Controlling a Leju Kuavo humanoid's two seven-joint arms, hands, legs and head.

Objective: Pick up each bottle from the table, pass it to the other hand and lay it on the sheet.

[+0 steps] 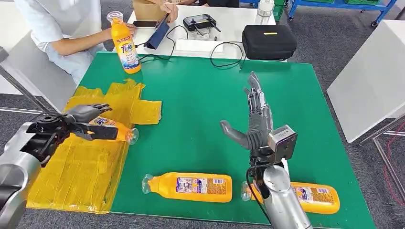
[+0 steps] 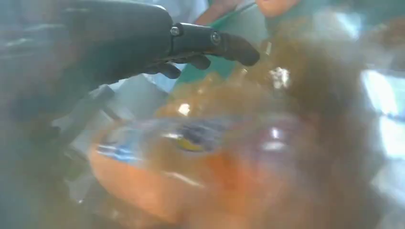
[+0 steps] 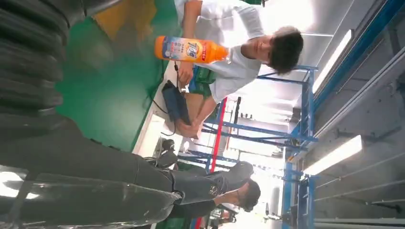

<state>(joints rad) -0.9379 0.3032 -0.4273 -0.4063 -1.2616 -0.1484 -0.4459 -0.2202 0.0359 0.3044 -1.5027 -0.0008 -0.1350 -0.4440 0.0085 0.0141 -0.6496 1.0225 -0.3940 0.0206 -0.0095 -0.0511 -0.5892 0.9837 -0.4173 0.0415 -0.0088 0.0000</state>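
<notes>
two orange bottles (image 1: 188,186) (image 1: 315,196) lying at the green mat's (image 1: 200,109) near edge. right hand (image 1: 255,121) raised mid-mat, fingers spread, empty. left hand (image 1: 83,121) grasping a bottle (image 1: 117,130) lying over the yellow sheet (image 1: 81,167). far left, upright bottle (image 1: 125,45) beside a person's arm (image 1: 79,45).

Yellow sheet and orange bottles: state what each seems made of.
Yellow sheet: thin glossy plastic film by its look, wrinkled and shiny. Orange bottles: probably translucent plastic tinted by orange liquid, with clear caps and printed glossy labels.
</notes>
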